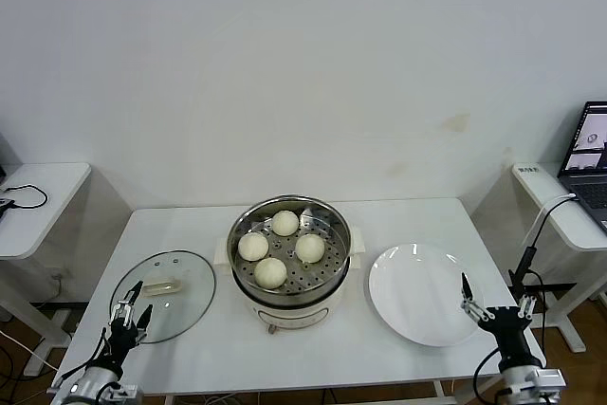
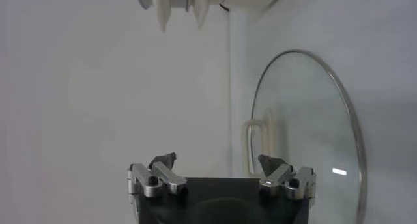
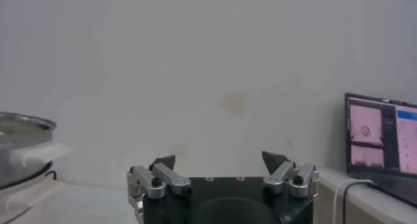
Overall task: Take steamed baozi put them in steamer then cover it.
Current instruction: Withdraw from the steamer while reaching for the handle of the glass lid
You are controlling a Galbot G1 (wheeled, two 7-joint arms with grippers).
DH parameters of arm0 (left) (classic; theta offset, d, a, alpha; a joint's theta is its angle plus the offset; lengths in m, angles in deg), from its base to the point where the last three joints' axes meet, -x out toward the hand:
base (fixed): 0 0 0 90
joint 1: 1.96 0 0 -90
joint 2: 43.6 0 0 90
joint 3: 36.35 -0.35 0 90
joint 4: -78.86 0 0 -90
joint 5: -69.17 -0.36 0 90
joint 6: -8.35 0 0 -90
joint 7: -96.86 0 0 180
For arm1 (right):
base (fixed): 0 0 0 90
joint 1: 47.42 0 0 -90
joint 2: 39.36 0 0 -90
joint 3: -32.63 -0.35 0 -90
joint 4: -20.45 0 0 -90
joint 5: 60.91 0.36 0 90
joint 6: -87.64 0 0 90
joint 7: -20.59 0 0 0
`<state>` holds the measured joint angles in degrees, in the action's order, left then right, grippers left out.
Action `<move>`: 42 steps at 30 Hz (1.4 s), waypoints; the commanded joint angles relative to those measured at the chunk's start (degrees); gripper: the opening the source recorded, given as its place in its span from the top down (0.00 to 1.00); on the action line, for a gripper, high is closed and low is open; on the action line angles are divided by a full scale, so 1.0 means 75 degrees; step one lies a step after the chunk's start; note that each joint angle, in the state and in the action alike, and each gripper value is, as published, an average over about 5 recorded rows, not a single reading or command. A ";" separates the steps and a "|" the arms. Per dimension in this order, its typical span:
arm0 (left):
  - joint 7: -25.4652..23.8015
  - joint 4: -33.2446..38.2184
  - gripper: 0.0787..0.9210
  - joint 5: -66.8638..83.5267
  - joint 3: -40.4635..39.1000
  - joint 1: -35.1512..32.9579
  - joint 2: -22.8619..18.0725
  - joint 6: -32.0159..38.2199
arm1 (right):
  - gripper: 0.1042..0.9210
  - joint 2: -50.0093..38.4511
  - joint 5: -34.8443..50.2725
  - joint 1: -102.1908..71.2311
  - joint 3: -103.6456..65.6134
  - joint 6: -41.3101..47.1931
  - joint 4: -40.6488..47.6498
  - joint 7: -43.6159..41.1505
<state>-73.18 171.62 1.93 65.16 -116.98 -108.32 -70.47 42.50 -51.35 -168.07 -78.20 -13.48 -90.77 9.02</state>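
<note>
Four buns [image 1: 278, 247] sat in the steamer [image 1: 289, 234] mid-table; the lid [image 1: 163, 295] lay near the left edge. The left gripper [image 1: 132, 307] over the lid's front rim and the right gripper [image 1: 484, 305] by the plate [image 1: 422, 293], seemingly hovering, were wide open, empty.

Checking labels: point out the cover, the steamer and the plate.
cover [image 1: 163, 308], head view, on the glass left of its handle.
steamer [image 1: 289, 311], head view, on the white base at the front.
plate [image 1: 422, 293], head view, on its bare middle.

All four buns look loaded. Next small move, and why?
Probably ease the open left pincer forward over the lid's handle. All four buns sit in the steamer, the plate is bare, and the lid lies flat on the table by that pincer.
</note>
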 commanded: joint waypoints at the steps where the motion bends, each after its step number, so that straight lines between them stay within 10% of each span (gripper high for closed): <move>1: -0.0088 -0.0799 0.12 -0.0313 -0.0391 0.1256 0.0117 0.0041 | 0.12 0.0199 -0.0051 -0.0186 -0.0187 -0.0029 0.0000 -0.0021; 42: -0.0162 -0.2343 0.12 -0.0373 -0.0918 0.2481 0.0085 -0.0064 | 0.12 0.0339 -0.0290 -0.0203 -0.0021 -0.0103 0.0292 -0.0134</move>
<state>-74.32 155.56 -0.80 58.44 -99.54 -107.67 -70.91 44.93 -53.18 -169.70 -78.76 -14.14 -89.13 8.11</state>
